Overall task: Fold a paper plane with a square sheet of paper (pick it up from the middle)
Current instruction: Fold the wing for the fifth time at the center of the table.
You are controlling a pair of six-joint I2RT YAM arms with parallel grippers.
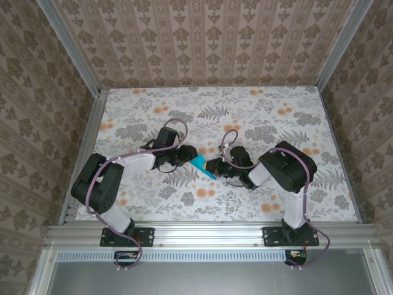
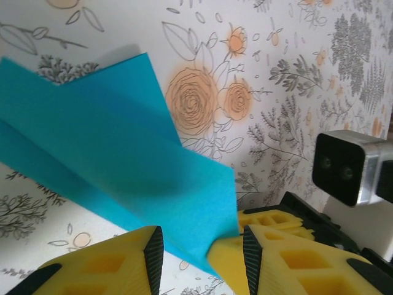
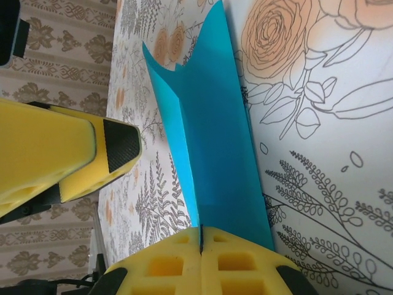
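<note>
The right jaws were clenched on the half-folded turquoise paper (image 3: 215, 153), holding it on edge near the floral surface (image 1: 258, 110), while the left jaws stood parted around its other end, unclamped, so closing them askew might skew the crease or drag the paper free.

**Turquoise on a flowered cloth**

We see the paper (image 2: 123, 160) in bright turquoise-blue. The table (image 1: 258, 110) is white, printed with grey ferns and orange roses. The walls (image 1: 202, 37) wear beige-brown damask stripes. The left gripper (image 2: 199, 249) and right gripper (image 3: 201, 232) show yellow fingers with black pads. The 2 arms (image 1: 132, 163) are black and white, with purple cables (image 1: 175, 121).
</note>
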